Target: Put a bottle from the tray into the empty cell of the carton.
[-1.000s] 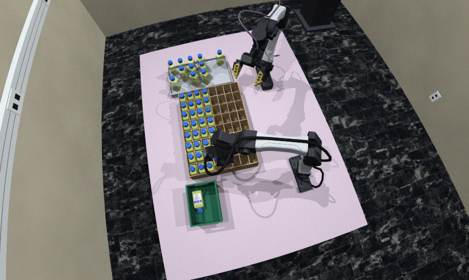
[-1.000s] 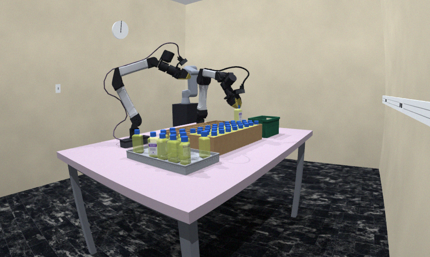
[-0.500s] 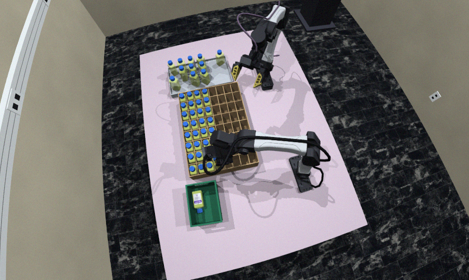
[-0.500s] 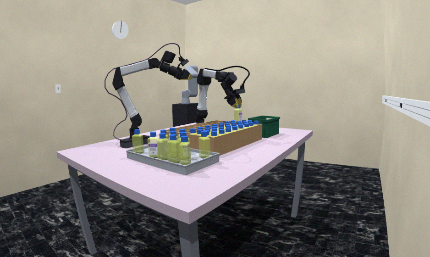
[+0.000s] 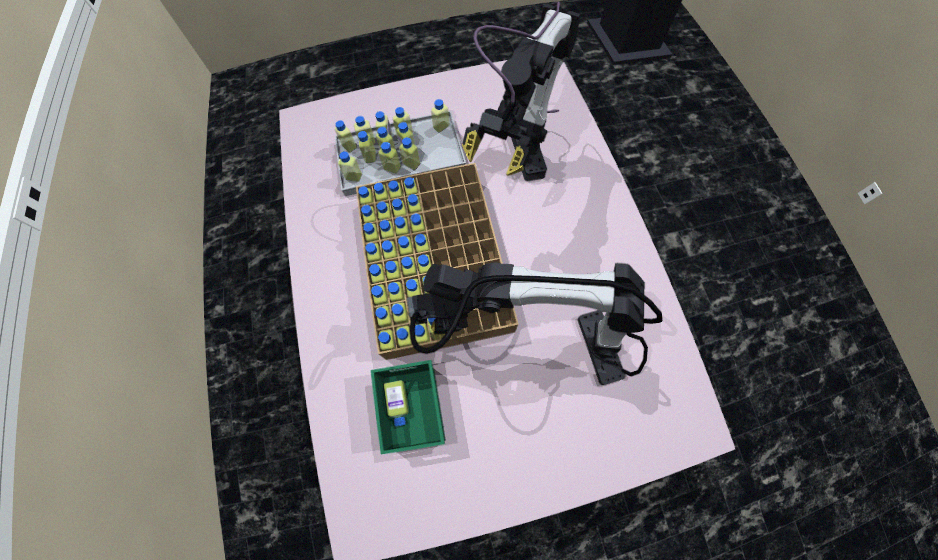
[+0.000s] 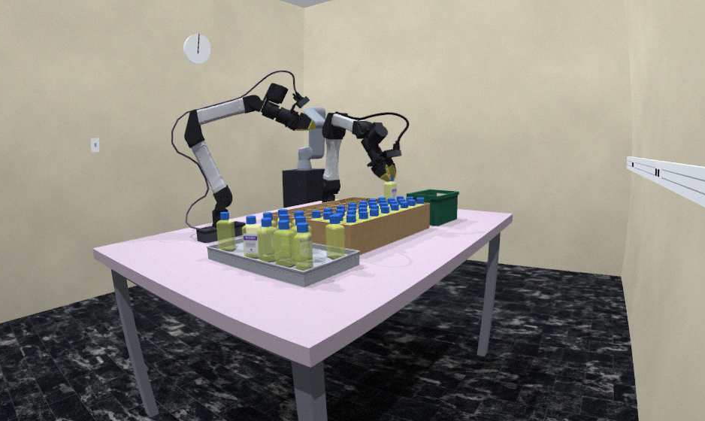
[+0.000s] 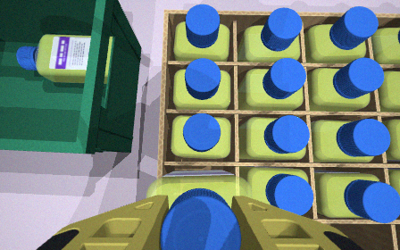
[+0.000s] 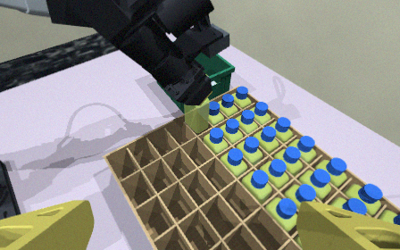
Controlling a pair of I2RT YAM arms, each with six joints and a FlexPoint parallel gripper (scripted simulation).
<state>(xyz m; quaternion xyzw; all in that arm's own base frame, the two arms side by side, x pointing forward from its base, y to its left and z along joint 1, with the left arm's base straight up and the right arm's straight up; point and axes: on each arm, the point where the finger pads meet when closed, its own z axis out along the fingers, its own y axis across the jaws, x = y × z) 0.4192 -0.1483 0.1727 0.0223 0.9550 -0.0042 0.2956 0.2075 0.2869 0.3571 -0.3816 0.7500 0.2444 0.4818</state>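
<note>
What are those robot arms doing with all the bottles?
The left arm's pincer is shut on a yellow-green bottle with a blue cap. It holds it upright at the gap at one end of the carton, so it is probably filling that gap, but it hasn't let go. The right arm's pincer is open and holds nothing. More bottles stand on the gray tray.
</note>
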